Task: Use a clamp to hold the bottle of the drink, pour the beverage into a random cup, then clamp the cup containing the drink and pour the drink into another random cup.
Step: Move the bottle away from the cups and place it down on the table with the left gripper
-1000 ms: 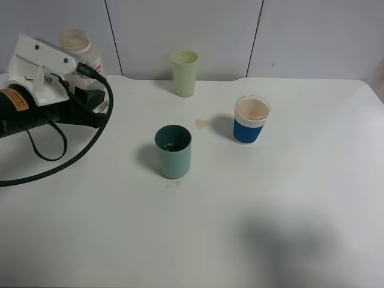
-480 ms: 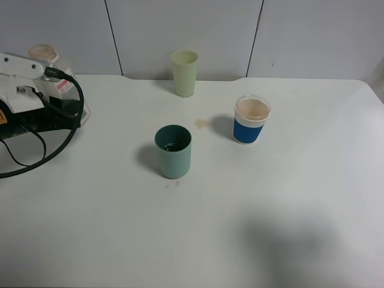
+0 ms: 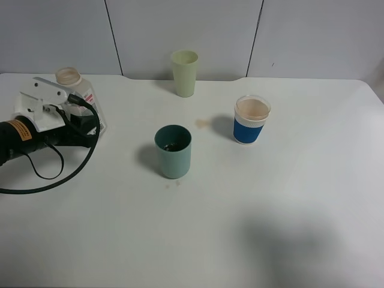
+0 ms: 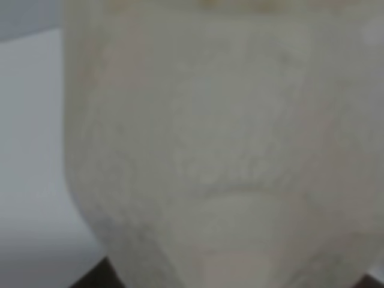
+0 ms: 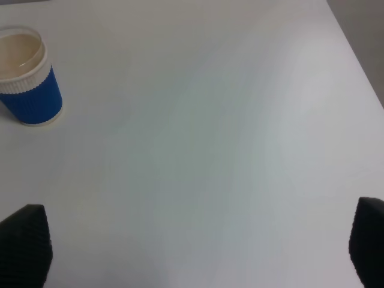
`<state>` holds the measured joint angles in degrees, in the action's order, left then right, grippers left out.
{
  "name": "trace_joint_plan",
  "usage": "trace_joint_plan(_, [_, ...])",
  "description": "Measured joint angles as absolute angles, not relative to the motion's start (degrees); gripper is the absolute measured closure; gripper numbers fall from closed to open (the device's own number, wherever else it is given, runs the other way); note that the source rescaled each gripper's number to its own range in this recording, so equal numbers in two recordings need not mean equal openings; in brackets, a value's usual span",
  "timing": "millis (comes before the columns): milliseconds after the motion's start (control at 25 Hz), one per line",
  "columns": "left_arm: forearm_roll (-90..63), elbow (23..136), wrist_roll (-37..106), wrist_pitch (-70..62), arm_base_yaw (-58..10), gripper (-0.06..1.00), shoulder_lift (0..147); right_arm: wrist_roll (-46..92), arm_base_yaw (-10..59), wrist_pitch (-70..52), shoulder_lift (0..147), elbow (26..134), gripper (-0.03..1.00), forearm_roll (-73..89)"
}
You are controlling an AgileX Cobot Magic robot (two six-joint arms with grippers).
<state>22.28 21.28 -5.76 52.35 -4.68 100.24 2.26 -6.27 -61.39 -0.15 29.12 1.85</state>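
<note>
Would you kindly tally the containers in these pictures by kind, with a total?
Cups: 3 (tall pale green plastic cup, teal plastic cup, blue-sleeved paper cup)
Bottles: 1 (translucent plastic bottle)
Total: 4

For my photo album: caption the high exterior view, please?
Left gripper grips the bottle, near teal cup, pale cup and blue cup.

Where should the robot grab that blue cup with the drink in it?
Grip the blue cup around its ribbed blue sleeve, below the white rim, coming in level from the right, where the right gripper hangs open. It stands upright, open-topped and holding drink, so a side grip likely keeps it level.
</note>
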Motion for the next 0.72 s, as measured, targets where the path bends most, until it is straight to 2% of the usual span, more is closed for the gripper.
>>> trace_joint_plan(720, [20.67,21.33,-0.64,53.01,-2.36,0.87,104.19,2.26,-6.27,-61.39,-0.15,29.12,-0.02,1.85])
